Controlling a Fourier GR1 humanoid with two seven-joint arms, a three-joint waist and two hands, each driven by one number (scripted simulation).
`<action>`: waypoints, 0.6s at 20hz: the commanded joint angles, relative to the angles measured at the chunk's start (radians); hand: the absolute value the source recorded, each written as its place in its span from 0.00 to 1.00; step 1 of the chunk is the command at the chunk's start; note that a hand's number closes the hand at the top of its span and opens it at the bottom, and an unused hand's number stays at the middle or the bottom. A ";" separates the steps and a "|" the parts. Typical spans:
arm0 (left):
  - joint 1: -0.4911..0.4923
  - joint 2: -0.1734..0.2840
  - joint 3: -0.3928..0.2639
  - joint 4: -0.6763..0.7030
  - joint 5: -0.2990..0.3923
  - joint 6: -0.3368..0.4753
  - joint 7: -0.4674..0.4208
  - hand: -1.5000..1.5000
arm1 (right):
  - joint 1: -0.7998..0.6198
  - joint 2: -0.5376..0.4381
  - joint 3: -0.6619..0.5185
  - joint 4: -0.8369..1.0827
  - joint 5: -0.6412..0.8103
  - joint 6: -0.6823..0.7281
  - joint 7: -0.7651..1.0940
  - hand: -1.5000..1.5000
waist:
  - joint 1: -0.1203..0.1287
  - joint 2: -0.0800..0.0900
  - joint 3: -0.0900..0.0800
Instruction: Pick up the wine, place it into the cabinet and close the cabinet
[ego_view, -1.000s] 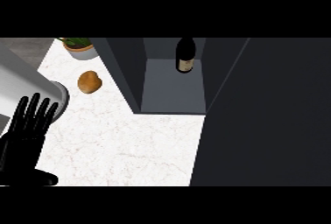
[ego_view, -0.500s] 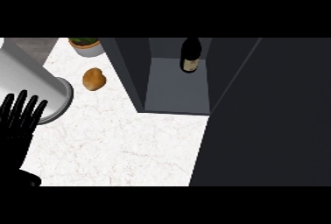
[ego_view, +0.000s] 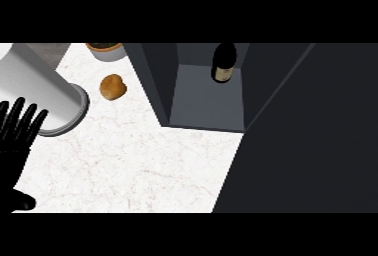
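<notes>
The wine bottle (ego_view: 224, 65), dark with a pale label, stands upright at the back of the open cabinet (ego_view: 210, 105), on its grey floor. A wide dark panel (ego_view: 310, 150), apparently the cabinet's door, fills the right side of the head view. My left hand (ego_view: 16, 142) shows at the left edge, open with its fingers straight and pointing up, holding nothing and well apart from the bottle. The right hand does not show.
A tall white cylinder (ego_view: 37, 87) stands on the marble counter (ego_view: 133, 165) just beside my left hand's fingertips. A brown rounded food item (ego_view: 112, 86) lies left of the cabinet, with a small pot (ego_view: 108, 50) behind it.
The whole scene has slid rightward in the view, bringing the white cylinder further in. My left hand now sits farther left, partly cut off by the edge.
</notes>
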 joint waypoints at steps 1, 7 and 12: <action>-0.035 0.004 0.009 0.014 0.019 -0.001 0.022 0.00 | -0.155 0.194 0.103 0.018 -0.061 -0.039 0.128 1.00 | 0.002 -0.002 -0.001; -0.024 -0.004 0.026 0.060 0.007 -0.013 0.004 0.00 | -0.511 0.489 0.046 0.341 -0.045 -0.104 0.288 1.00 | -0.011 -0.007 0.002; -0.045 0.019 0.066 0.115 0.015 -0.040 0.009 0.00 | -0.830 0.624 -0.057 0.580 -0.092 -0.171 0.386 1.00 | -0.035 -0.010 0.005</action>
